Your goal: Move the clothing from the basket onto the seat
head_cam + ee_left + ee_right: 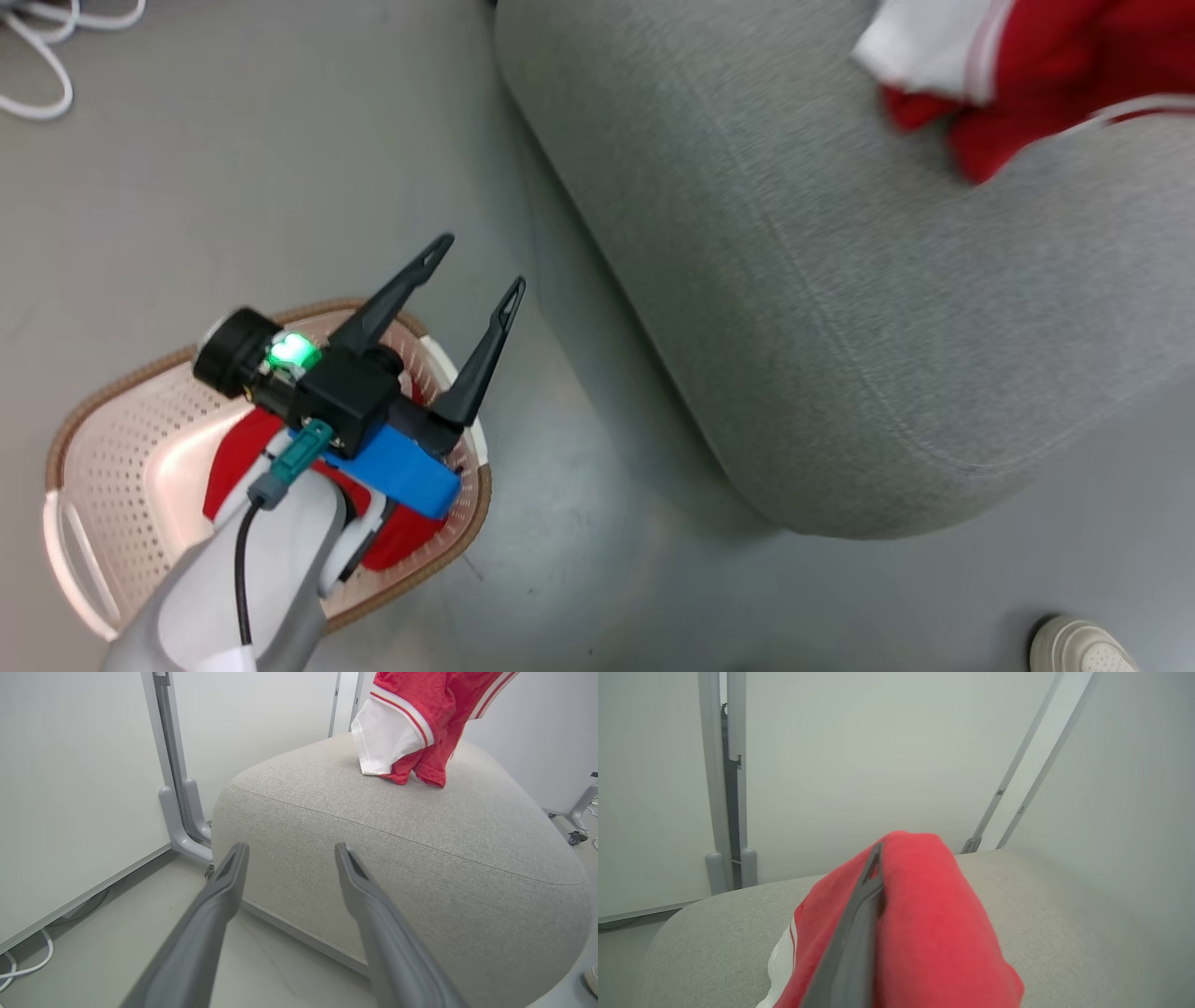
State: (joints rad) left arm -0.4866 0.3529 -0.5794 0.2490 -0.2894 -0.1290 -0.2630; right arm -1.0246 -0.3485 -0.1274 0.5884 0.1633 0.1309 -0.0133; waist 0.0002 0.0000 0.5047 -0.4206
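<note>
Red garment at the seat: you will find this red garment (1046,84) with white trim in the upper right corner of the head view, on top of the seat (840,327). In the left wrist view it (420,718) comes down from the top edge, right of centre. Its white and red lower end touches the upholstery (402,826).
Right gripper: your right gripper (882,858) is clamped on that garment (934,933). At the lower centre of its wrist view, one dark finger (859,914) lies tight against the red fabric, which folds over the other finger and hides it.
Left gripper: your left gripper (480,263) sits left of centre in the head view. Its fingers are spread apart with nothing between them, and the tips point to the upper right. In its own view the gripper (292,848) frames the seat's rounded front edge and seam.
Basket: the perforated laundry basket (112,439) with a brown rim stands on the grey floor (280,168) at the lower left of the head view. It is near the seat but apart from it, and your left forearm covers much of it.
Second garment: a second red garment (233,457) lies in the bottom of the basket, partly hidden under your left wrist.
Seat: light grey fabric, running diagonally from the top centre to the right edge of the head view.
Surroundings: a white cable (37,65) lies at the upper left and a pale shoe (1083,646) shows at the bottom right corner. A grey stand leg (182,816) rises on the left of the left wrist view.
</note>
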